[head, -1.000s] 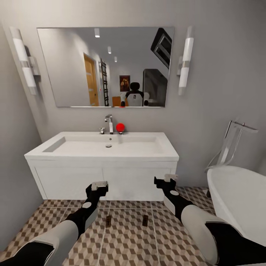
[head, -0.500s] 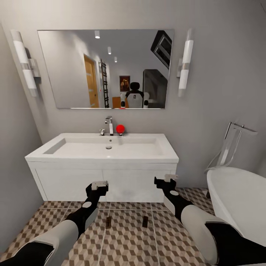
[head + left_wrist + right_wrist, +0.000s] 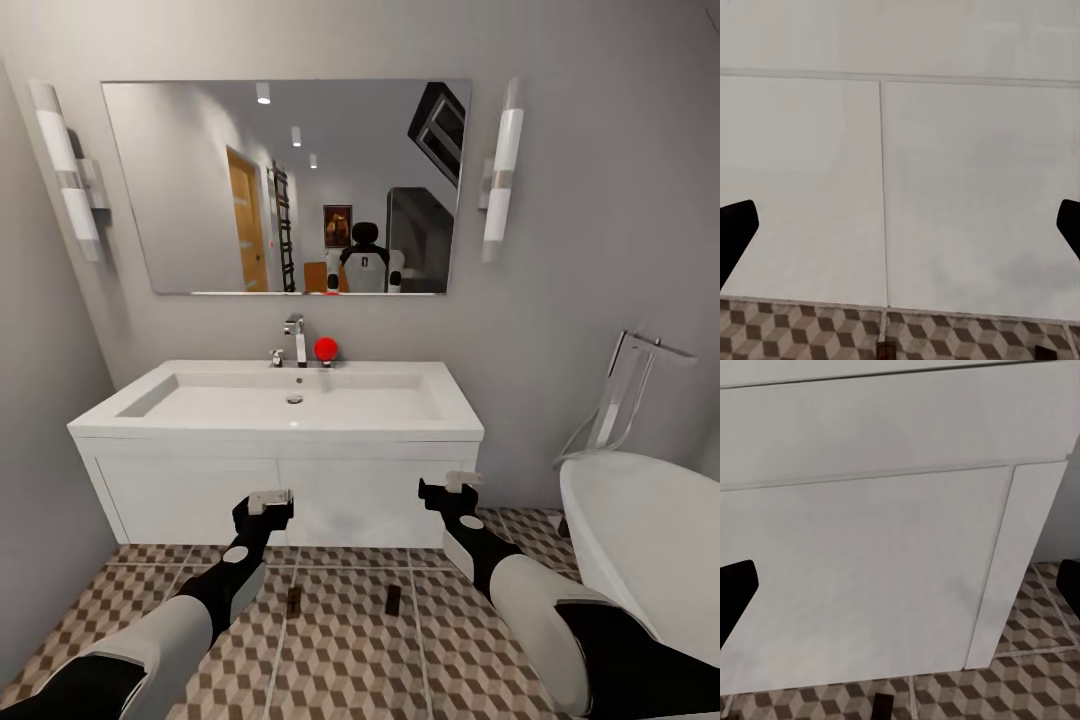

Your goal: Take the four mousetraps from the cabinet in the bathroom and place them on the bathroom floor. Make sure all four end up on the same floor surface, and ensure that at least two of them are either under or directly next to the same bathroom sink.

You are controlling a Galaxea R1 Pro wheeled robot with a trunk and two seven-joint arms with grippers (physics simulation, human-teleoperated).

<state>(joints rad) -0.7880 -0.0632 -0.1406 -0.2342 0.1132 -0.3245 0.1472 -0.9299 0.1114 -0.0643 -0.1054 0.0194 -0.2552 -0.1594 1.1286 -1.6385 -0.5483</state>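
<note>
Facing the bathroom sink (image 3: 275,420), the robot holds both arms low in front of its white boxy front. The left gripper (image 3: 268,499) and the right gripper (image 3: 461,481) hang level with the cabinet doors, neither touching anything; in each wrist view the two dark fingertips (image 3: 736,232) sit far out at opposite edges of the picture, so both sets of jaws are spread wide with nothing between them. Two mousetraps lie on the bathroom floor (image 3: 350,650) just in front of the sink — one (image 3: 293,600) near the left forearm, the other (image 3: 393,598) a little apart from it, nearer the right forearm. Both are small dark slabs flat on the cube-patterned tiles. A metal tap (image 3: 296,336) and a red ball (image 3: 325,347) stand at the back of the basin, a mirror (image 3: 285,185) hangs above, and a white bathtub (image 3: 650,550) stands at the right.
</note>
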